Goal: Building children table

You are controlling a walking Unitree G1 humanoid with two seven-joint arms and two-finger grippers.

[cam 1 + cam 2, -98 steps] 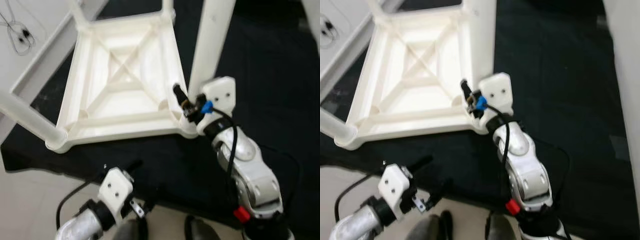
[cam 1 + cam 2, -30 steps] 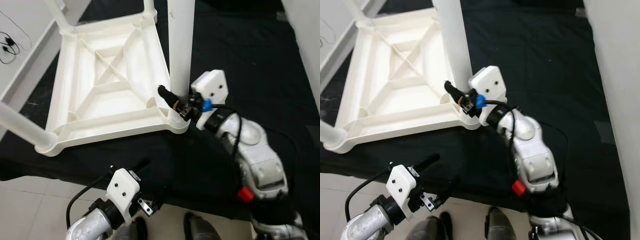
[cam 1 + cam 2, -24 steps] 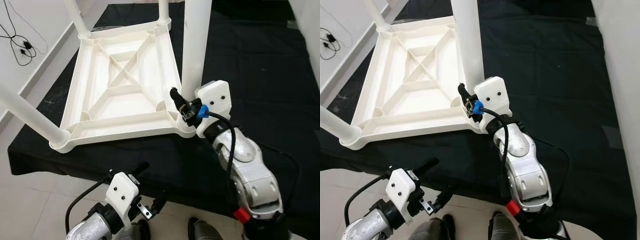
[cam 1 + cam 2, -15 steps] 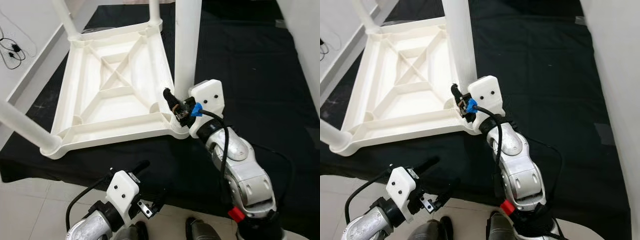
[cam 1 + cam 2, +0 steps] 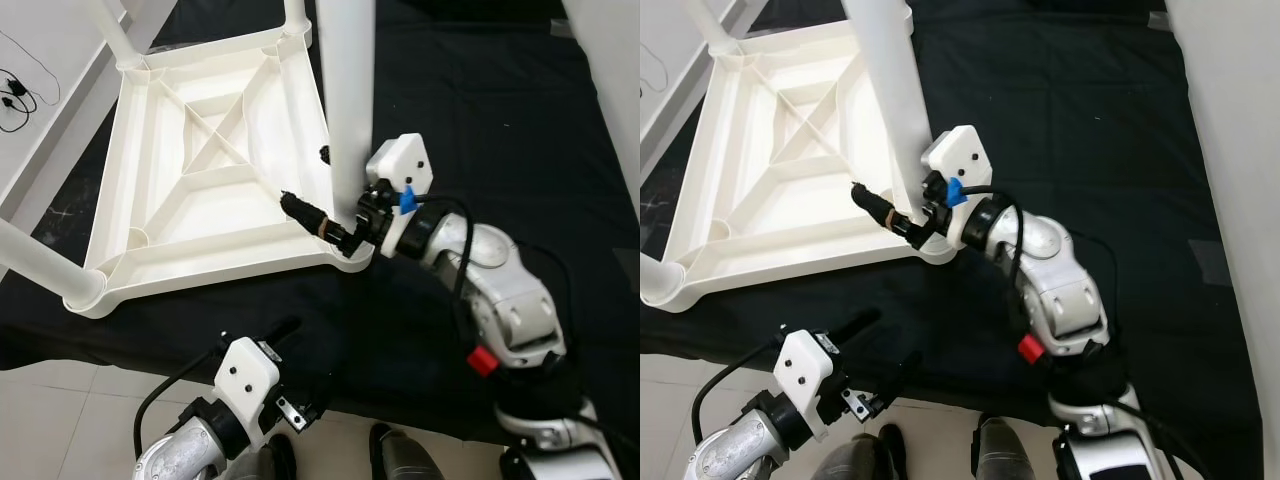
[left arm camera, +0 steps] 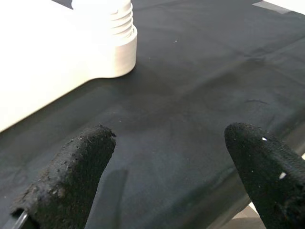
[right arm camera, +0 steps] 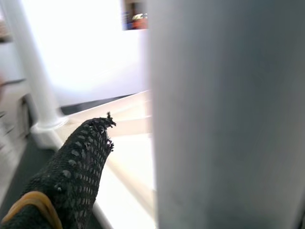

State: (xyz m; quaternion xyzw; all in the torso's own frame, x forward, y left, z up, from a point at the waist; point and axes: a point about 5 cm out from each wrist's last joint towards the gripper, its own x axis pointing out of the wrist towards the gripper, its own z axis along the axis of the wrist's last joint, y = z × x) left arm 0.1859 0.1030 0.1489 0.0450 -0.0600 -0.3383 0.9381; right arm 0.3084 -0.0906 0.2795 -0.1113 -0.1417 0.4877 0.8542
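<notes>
A white plastic table (image 5: 215, 165) lies upside down on a black cloth (image 5: 500, 120), its legs pointing up. My right gripper (image 5: 304, 177) is at the foot of the near-right leg (image 5: 346, 100). One finger (image 5: 305, 212) runs across the front of that leg, and the other fingertip (image 5: 323, 153) shows behind it. In the right wrist view this leg (image 7: 224, 114) stands close beside a finger (image 7: 81, 167), with a small gap between them. My left gripper (image 5: 300, 365) hangs open at the cloth's near edge. A threaded leg end in a table corner (image 6: 107, 28) lies beyond it.
The near-left leg (image 5: 30, 255) sticks out over the tiled floor (image 5: 60, 400). A black cable (image 5: 20, 90) lies on the floor at the left. A white wall (image 5: 610, 60) borders the cloth on the right. My feet (image 5: 400, 460) stand at the cloth's near edge.
My right gripper has turned: its fingers, earlier bunched at the leg's foot, now reach left past the leg on both sides. The head camera has shifted. The left arm is unchanged.
</notes>
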